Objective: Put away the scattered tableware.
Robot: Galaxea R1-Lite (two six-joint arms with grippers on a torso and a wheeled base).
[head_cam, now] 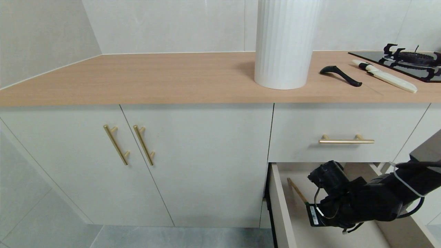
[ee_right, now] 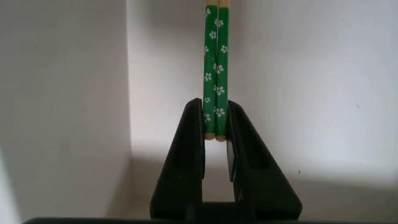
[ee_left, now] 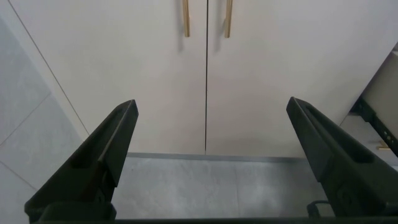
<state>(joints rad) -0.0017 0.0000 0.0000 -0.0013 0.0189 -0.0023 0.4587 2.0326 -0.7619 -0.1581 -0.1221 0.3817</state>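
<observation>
My right gripper (ee_right: 216, 113) is shut on a pair of green chopsticks (ee_right: 215, 56) with white flowers, holding them near their bare wooden ends. In the head view this gripper (head_cam: 311, 210) is down inside the open lower drawer (head_cam: 280, 206), and the chopsticks (head_cam: 297, 190) slant toward the drawer's back left. On the wooden counter lie a black spoon (head_cam: 341, 74) and a white knife (head_cam: 386, 76). Low before the closed cabinet doors (ee_left: 280, 74), my left gripper (ee_left: 211, 109) stands open with nothing between its fingers.
A tall white ribbed container (head_cam: 284, 44) stands on the counter left of the spoon. A black gas stove (head_cam: 410, 60) sits at the far right. Above the open drawer is a shut drawer with a gold handle (head_cam: 346, 140). Grey floor (ee_left: 205, 186) lies below the doors.
</observation>
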